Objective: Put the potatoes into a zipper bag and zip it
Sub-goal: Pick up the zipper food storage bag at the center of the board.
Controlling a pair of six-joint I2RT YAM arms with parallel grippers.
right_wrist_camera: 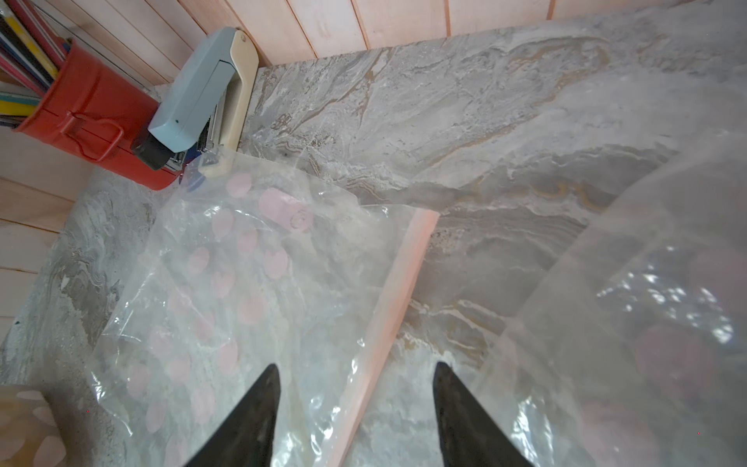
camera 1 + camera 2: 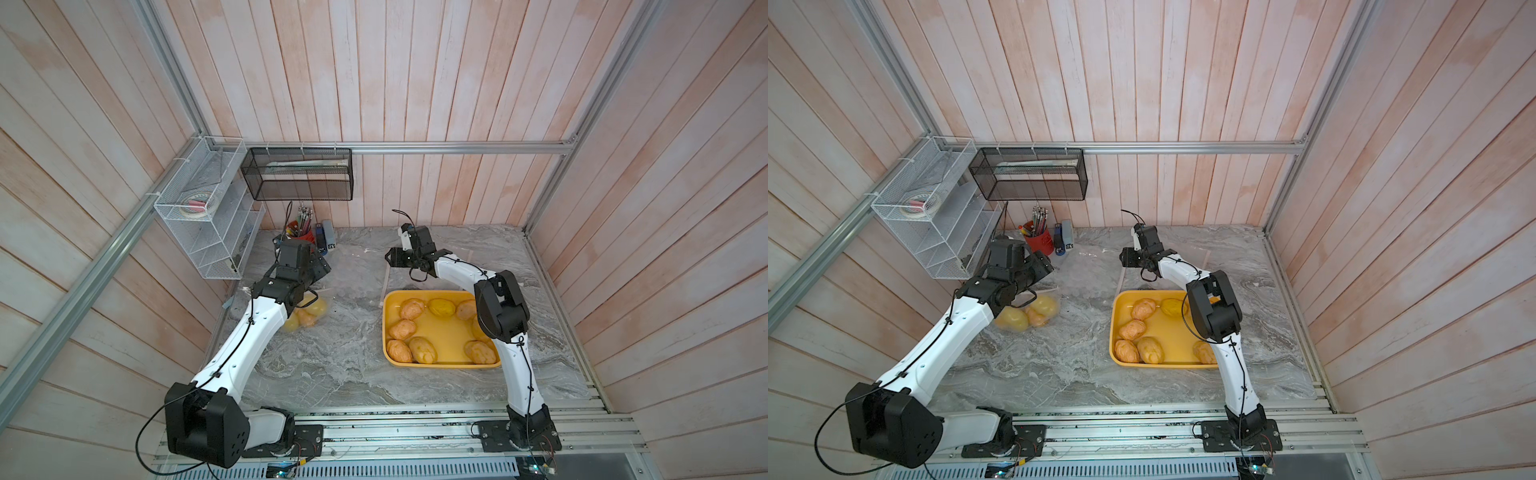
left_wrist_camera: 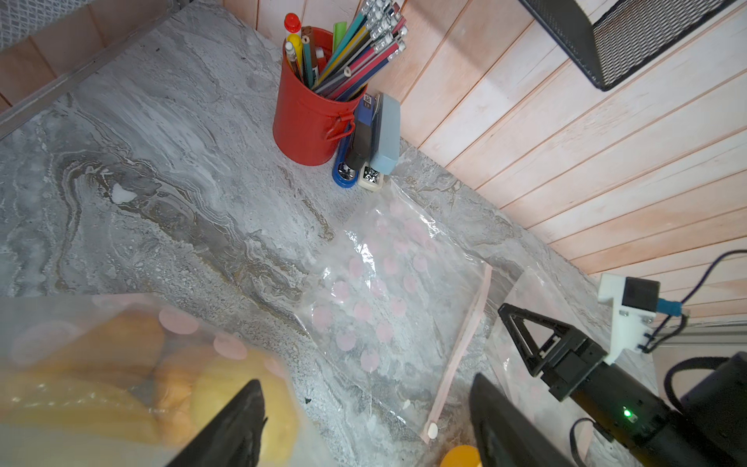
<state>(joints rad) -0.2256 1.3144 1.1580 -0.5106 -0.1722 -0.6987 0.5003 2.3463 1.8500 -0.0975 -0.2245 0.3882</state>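
Left gripper (image 3: 366, 380) hangs with its black fingers spread wide and nothing between them, just beside a clear pink-dotted plastic zipper bag (image 3: 48, 335). That bag lies on the grey marble tabletop (image 2: 332, 357) with a few of the lumpy tan and yellow potatoes (image 2: 1017, 319) inside. More potatoes sit loose in the yellow rectangular plastic tray (image 2: 449, 334). Right gripper (image 1: 357, 364) is low over a second, empty dotted bag (image 1: 226, 291), jaws apart. The bag's pink zip strip (image 1: 400, 283) runs between the fingertips, and no pinch shows. A red metal pencil cup (image 3: 307, 121) stands by the wall.
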